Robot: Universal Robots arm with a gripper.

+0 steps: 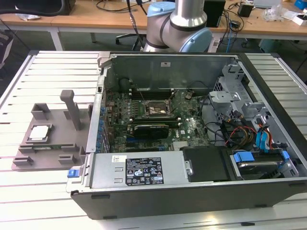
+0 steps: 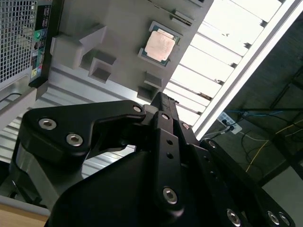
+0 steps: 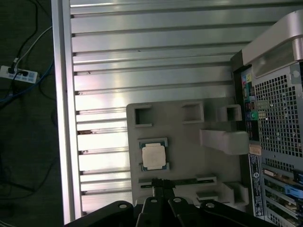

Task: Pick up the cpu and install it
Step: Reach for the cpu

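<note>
**Item: cpu** (image 1: 39, 132). A square chip with a silvery top plate is seated flat in a shallow recess of the grey fixture tray (image 1: 60, 143), on the tray's half away from the open computer case (image 1: 144, 191). It has not yet been lifted.

**Item: gripper** (image 3: 162, 182). The fingers are pressed together and nothing is held. It is carried above the tray, clear of the cpu.

**Relation:** in both wrist views the cpu (image 2: 160, 45) is found straight ahead of the fingertips, in the first just across a slotted strip of the tray. Being square, it offers no long axis, and its sides run parallel to the tray's edges.
</note>
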